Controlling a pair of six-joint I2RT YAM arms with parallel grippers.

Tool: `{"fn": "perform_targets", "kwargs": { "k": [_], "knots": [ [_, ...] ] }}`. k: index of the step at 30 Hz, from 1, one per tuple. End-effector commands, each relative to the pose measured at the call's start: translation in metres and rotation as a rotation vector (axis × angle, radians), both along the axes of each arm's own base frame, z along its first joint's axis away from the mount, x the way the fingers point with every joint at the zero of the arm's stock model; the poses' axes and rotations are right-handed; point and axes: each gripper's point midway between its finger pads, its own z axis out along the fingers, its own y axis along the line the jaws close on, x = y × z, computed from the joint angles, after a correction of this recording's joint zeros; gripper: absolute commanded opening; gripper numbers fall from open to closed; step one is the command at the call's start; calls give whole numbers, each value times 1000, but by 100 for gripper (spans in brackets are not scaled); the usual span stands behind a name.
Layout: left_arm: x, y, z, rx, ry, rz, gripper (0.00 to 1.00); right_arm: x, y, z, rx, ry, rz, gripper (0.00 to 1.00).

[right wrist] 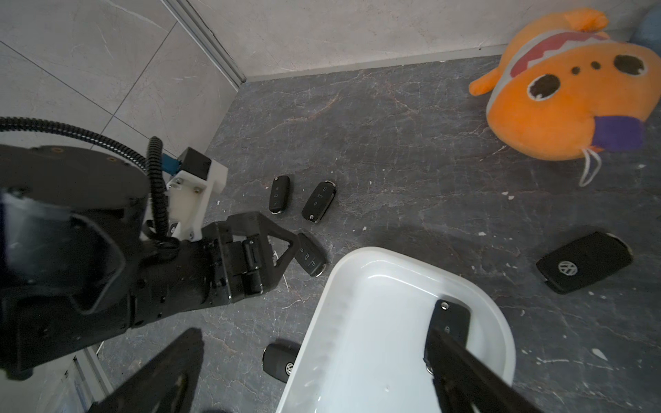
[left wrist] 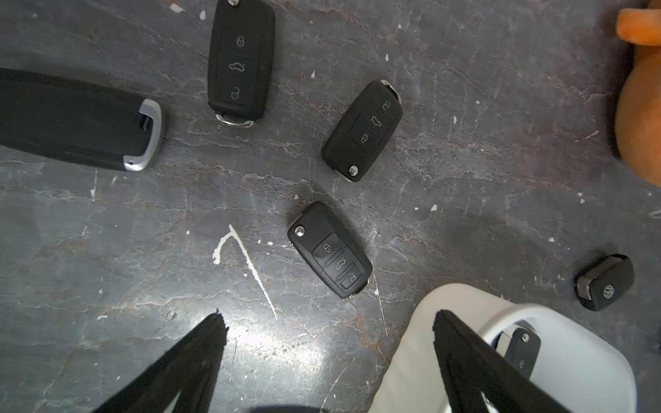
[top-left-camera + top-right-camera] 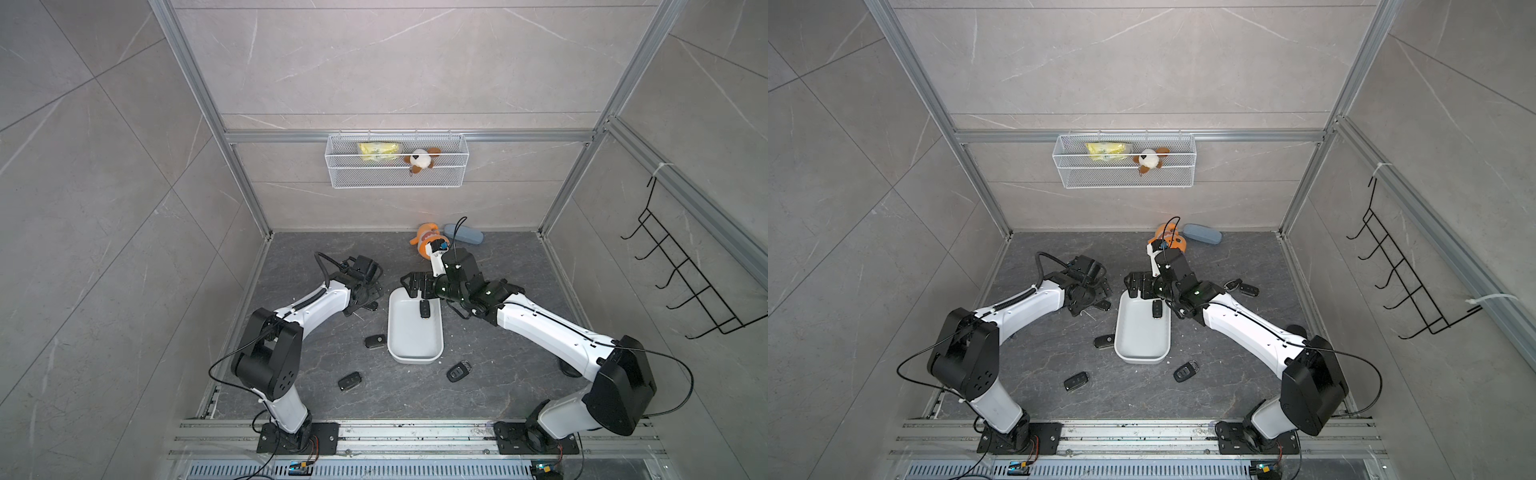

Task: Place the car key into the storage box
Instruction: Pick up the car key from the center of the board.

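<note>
The white storage box (image 3: 415,332) (image 3: 1142,332) lies on the dark floor between my arms. One black car key (image 3: 424,309) (image 1: 450,321) rests inside it at the far end. My right gripper (image 3: 415,286) (image 1: 311,338) hangs open over that end, holding nothing. My left gripper (image 3: 365,297) (image 2: 327,320) is low over the floor just left of the box, jaws open and empty. Another car key (image 2: 329,249) lies on the floor just beyond its fingertips, with more keys (image 2: 362,130) past it. The box rim (image 2: 411,357) sits beside one finger.
Other keys lie loose on the floor (image 3: 375,341) (image 3: 349,380) (image 3: 459,370) (image 3: 1241,287). An orange plush fish (image 3: 426,241) and a blue-grey case (image 3: 463,233) lie by the back wall. A wire basket (image 3: 397,160) hangs above, a black hook rack (image 3: 685,282) at right.
</note>
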Motion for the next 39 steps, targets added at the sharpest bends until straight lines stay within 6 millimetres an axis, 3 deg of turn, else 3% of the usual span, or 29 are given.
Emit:
{"fn": "perform_targets", "kwargs": {
  "k": [1, 11, 20, 23, 32, 35, 39],
  "knots": [
    [10, 0, 0, -3, 19, 60, 91, -5, -6, 13, 24, -30, 14, 99],
    [25, -2, -32, 76, 98, 86, 80, -15, -23, 13, -18, -60, 6, 99],
    [29, 2, -63, 130, 184, 74, 70, -23, -27, 11, -26, -46, 20, 99],
    [28, 2, -65, 127, 191, 75, 69, -23, -30, 11, -37, -49, 6, 99],
    [31, -5, -64, 102, 175, 29, 43, -22, -28, 11, -29, -49, 10, 99],
    [32, -6, -59, 99, 162, 13, 30, -22, -28, 10, -33, -49, 11, 99],
    [32, -7, -47, 96, 143, -20, 28, -21, -29, 8, -36, -46, 4, 99]
  ]
}}
